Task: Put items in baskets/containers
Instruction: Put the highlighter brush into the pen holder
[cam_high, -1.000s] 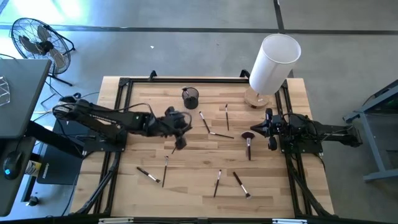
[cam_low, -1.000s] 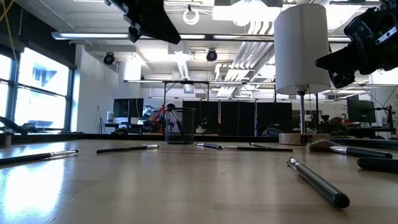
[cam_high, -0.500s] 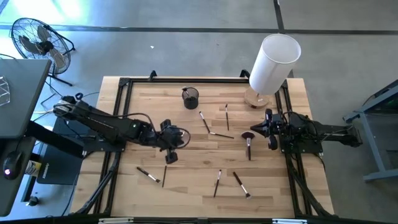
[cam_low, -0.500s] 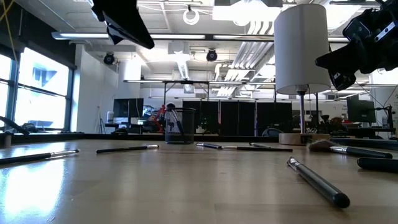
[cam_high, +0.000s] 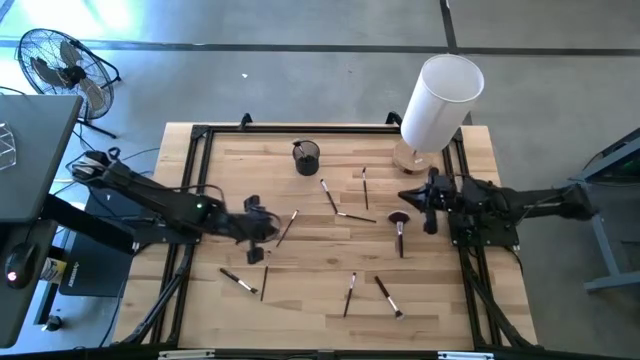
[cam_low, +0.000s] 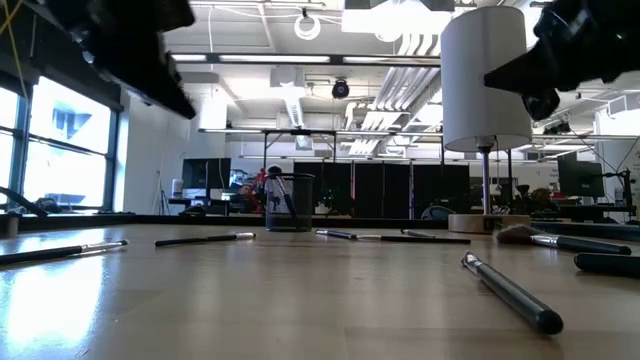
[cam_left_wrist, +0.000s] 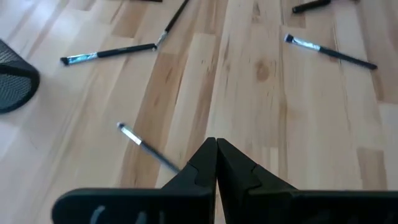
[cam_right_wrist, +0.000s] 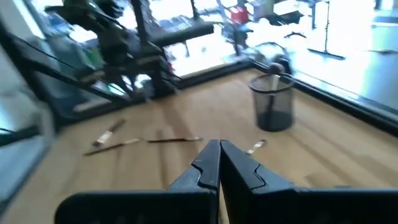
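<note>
Several thin dark-handled brushes lie flat and scattered on the wooden table (cam_high: 230, 150), among them one with a wide reddish head (cam_high: 399, 222). The black mesh cup (cam_high: 306, 157) stands near the far edge, with a dark handle inside it. My left gripper (cam_high: 268, 230) is shut and empty. It hangs over the table's left middle, above one brush (cam_left_wrist: 146, 144) that lies on the wood and runs behind its fingers in the left wrist view. My right gripper (cam_high: 403, 196) is shut and empty, raised by the right edge beside the reddish-headed brush.
A tall white cylinder (cam_high: 440, 100) on a round wooden base stands at the far right corner, close behind my right gripper. A black frame rims the table. Bare wood lies between the scattered brushes in the middle. A fan (cam_high: 60, 65) stands on the floor beyond the left edge.
My left gripper has drawn back from near the cup toward the table's left and near edges, sinking a little and closing fully, still above the table; the brush beside it has come into sight. My right gripper has shifted a little toward the far edge.
</note>
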